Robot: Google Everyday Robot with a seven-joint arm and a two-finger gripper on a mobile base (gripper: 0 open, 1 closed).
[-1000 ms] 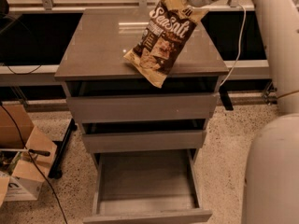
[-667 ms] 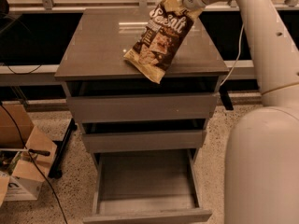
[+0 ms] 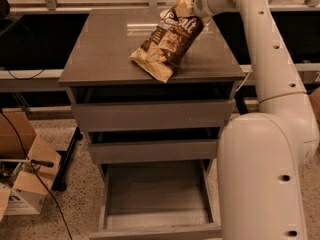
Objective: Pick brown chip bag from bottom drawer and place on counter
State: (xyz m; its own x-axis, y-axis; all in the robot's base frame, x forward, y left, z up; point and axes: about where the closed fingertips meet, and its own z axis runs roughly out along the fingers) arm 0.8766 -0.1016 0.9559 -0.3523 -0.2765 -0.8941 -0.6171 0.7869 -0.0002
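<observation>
While the bag has hardly shifted in the last second, the robot's arm (image 3: 265, 174) has. Its elbow casing, already large at the right edge a second ago, now fills more of the lower right of the camera view, in front of the cabinet's right side. We read that as the arm folding downward to settle its load rather than carry it farther.

Next in size, the counter (image 3: 100, 49) now bears the task's thing, which the gripper held up a moment ago. Below it, the bottom drawer (image 3: 155, 194) stands pulled out, and its grey interior shows no bag, so we judge the picking half finished.

The brown chip bag (image 3: 167, 44) lies tilted on the right half of the counter. Its cream lower end touches the surface near the front edge, and its lettered upper end rises toward the back right corner. That top end seems to us slightly lower than before, which fits a placing motion close to its end.

Smallest, the gripper (image 3: 194, 8) sits at the bag's raised top, above the counter's back right part, largely hidden behind the crinkled end. We cannot tell whether it clamps the bag or has let go. In our judgement only release and withdrawal remain. Propped as it is, the bag will likely flop flat, with ample counter beneath it.
</observation>
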